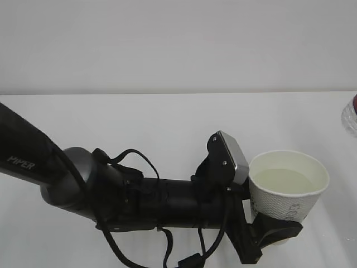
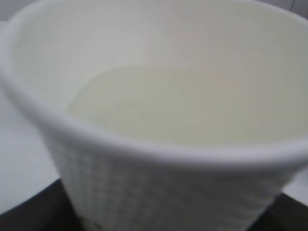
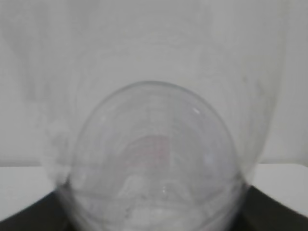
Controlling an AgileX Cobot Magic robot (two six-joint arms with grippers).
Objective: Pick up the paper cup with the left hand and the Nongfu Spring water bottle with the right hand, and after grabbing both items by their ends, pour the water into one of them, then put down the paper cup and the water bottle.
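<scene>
Closest to us in the outside view is the big black arm marked "PIPER", the left hand [image 1: 266, 226], lying across the white table [image 1: 167, 123] from the left side. Loose black cables [image 1: 131, 162] loop over it, and a grey-faced block [image 1: 234, 153] sits on its wrist. Its black jaws are clamped on the low part of the paper cup [image 1: 284, 195], one dark finger [image 1: 279, 229] curving around the front of the cup near its base. The cup stands up straight and is white, with a bumpy wall, a rolled rim and some dark print on its side. Inside it is the water [image 1: 284, 180], which looks a little pale yellow against the white paper. The left wrist camera looks at a slant at the same cup [image 2: 159, 192], very close and blurry, with the water [image 2: 159, 110] lying flat inside. Farther right, at the very edge of the outside view, a small bit of the clear Nongfu Spring water bottle [image 1: 350, 114] shows, with a touch of red on top. The right wrist camera sees that bottle [image 3: 154, 163] from one end, round, see-through and blurry, and it sits between the dark jaws of the right hand [image 3: 154, 219], which hold it.
</scene>
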